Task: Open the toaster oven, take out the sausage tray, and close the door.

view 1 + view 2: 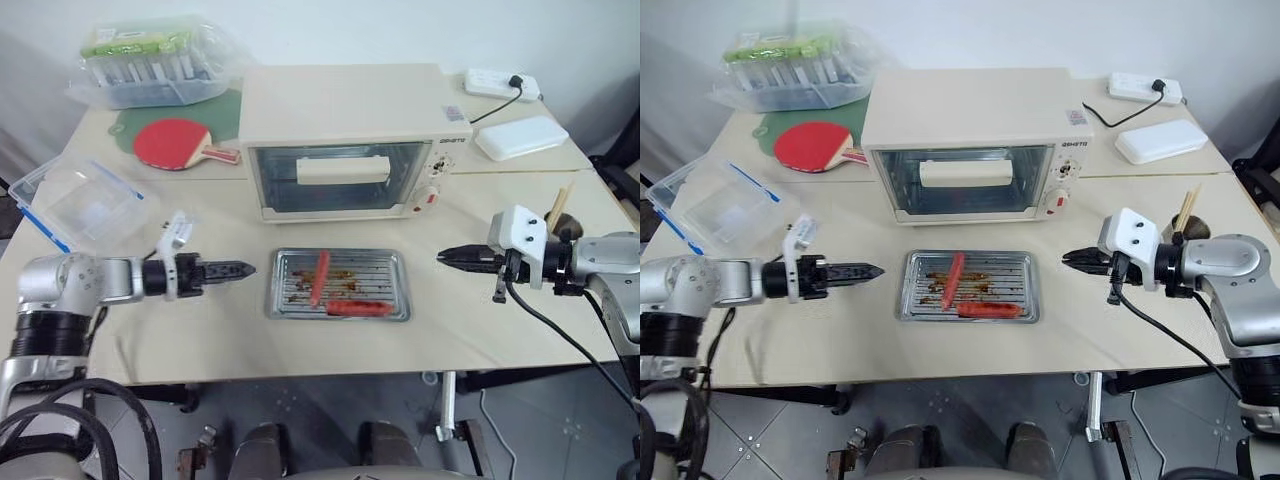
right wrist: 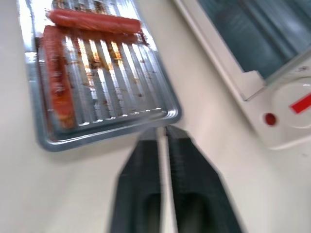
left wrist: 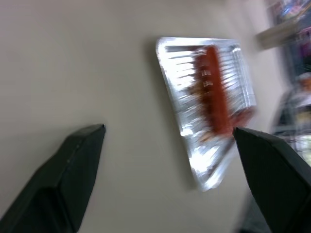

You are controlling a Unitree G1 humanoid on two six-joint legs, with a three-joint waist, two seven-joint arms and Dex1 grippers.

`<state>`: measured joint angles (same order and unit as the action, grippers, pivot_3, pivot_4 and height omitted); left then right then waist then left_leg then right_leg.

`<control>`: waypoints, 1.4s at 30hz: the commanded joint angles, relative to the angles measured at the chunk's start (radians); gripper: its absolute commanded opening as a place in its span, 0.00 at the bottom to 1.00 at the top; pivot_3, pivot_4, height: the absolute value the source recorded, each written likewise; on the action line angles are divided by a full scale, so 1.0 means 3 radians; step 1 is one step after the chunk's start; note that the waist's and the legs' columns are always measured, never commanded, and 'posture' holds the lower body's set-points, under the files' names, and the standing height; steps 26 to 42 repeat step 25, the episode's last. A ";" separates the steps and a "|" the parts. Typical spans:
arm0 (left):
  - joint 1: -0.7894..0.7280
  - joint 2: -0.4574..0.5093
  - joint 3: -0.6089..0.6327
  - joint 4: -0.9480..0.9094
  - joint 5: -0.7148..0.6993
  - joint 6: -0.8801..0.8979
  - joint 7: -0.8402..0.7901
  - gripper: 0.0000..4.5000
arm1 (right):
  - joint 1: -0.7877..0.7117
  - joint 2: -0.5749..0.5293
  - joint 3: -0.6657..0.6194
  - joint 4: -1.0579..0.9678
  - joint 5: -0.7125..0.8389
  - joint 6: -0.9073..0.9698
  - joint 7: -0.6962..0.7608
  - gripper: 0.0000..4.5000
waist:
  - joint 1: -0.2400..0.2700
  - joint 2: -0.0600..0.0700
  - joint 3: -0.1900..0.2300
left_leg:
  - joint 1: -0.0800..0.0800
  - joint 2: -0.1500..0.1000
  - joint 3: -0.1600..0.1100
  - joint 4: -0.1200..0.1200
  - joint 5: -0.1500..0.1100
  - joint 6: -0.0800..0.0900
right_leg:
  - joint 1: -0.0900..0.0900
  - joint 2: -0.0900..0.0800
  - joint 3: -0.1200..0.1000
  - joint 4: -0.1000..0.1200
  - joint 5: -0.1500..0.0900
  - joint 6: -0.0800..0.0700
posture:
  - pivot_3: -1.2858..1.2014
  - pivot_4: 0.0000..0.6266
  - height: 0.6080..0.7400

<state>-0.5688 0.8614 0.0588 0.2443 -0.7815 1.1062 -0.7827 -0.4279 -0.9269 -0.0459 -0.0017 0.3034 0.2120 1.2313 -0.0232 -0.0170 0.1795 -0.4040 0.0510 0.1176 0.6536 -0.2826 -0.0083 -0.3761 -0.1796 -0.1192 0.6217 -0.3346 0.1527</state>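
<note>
The cream-white toaster oven (image 1: 345, 110) stands at the back middle of the table. Its glass door (image 1: 335, 180) is closed, with the bar handle (image 1: 343, 168) across it. In front of it on the table lies the silver sausage tray (image 1: 392, 290) with two red sausages (image 1: 319, 277). My left gripper (image 1: 247, 268) hovers just left of the tray, open, with its fingers (image 3: 73, 165) wide apart and empty. On the tray's right my right gripper (image 1: 442, 256) points at it, fingers (image 2: 141, 184) nearly together with only a thin slit, holding nothing.
A clear plastic box with blue clips (image 1: 80, 205) sits at the left. A red paddle (image 1: 175, 143) and a plastic container (image 1: 150, 60) lie at the back left. At the back right are a power strip (image 1: 495, 82) and a white box (image 1: 520, 137); chopsticks (image 1: 558, 208) are at the right.
</note>
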 commanded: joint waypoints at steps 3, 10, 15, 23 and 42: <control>0.0399 -0.0139 0.0441 -0.0277 0.0420 -0.1935 -0.0750 1.00 | -0.0103 -0.0027 -0.0014 0.0248 0.0104 -0.0226 0.0359 0.50 | 0.0034 -0.0004 0.0004 | -0.0003 0.0000 0.0000 0.0001 0.0000 0.0001 | -0.0001 0.0000 -0.0001 -0.0003 0.0000 0.0000 | 0.52 0.24 1.00; 0.0875 0.0066 0.0502 0.0119 0.0913 -0.3344 -0.1739 1.00 | -0.0260 -0.0107 0.0030 0.0845 -0.0059 -0.0615 0.0680 0.99 | 0.0043 -0.0002 0.0007 | -0.0003 0.0000 0.0006 -0.0001 -0.0001 0.0001 | -0.0004 -0.0001 0.0000 -0.0004 0.0000 0.0000 | 0.52 0.24 1.00; 0.0842 0.0162 0.0425 0.0547 0.1168 -0.3658 -0.2000 1.00 | -0.0270 -0.0114 0.0022 0.1078 -0.0149 -0.0755 0.0692 0.99 | 0.0057 -0.0001 0.0007 | -0.0002 0.0000 0.0007 0.0000 -0.0002 0.0002 | -0.0004 -0.0001 0.0000 -0.0002 0.0000 0.0000 | 0.52 0.24 1.00; 0.0683 0.0054 0.0440 0.0662 0.1195 -0.3484 -0.1896 1.00 | -0.0018 -0.0121 -0.0145 0.1002 -0.0220 -0.0783 0.0331 0.99 | 0.0069 -0.0001 0.0007 | -0.0003 0.0001 0.0006 0.0004 -0.0002 0.0003 | -0.0004 -0.0002 -0.0001 0.0004 0.0000 0.0001 | 0.52 0.24 1.00; 0.0661 0.0029 0.0437 0.0646 0.1151 -0.3420 -0.1941 1.00 | 0.0078 -0.0092 -0.0248 0.0898 -0.0201 -0.0651 0.0129 0.99 | 0.0066 -0.0001 0.0007 | -0.0003 0.0001 0.0006 0.0003 -0.0002 0.0003 | -0.0005 -0.0002 -0.0003 0.0004 0.0000 0.0001 | 0.52 0.24 1.00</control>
